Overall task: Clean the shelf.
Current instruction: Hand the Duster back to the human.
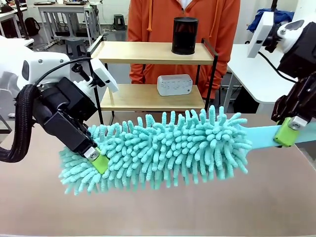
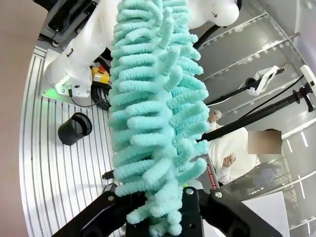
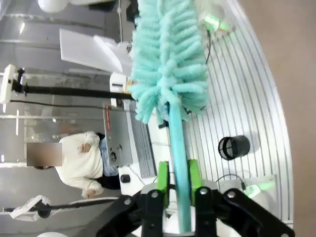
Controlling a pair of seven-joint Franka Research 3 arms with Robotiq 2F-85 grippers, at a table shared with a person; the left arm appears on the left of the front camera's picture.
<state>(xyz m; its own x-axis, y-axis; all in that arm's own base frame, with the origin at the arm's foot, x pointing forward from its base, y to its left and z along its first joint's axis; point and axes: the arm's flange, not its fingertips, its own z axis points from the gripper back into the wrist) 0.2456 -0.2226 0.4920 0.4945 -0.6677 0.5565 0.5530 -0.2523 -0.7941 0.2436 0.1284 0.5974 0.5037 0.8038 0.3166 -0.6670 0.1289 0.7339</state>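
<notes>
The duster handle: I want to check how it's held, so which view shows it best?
The right wrist view: the flat teal duster handle runs straight up between the right gripper pads. The front view shows a short stretch beside the fluffy head. In the left wrist view the head covers it.

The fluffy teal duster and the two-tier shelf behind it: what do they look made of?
The fluffy teal duster: soft chenille-like microfibre fingers, matte, on a smooth flat teal handle, probably plastic. The two-tier shelf: pale boards with faint grain, wood or laminate, on a thin black frame, likely painted metal.
</notes>
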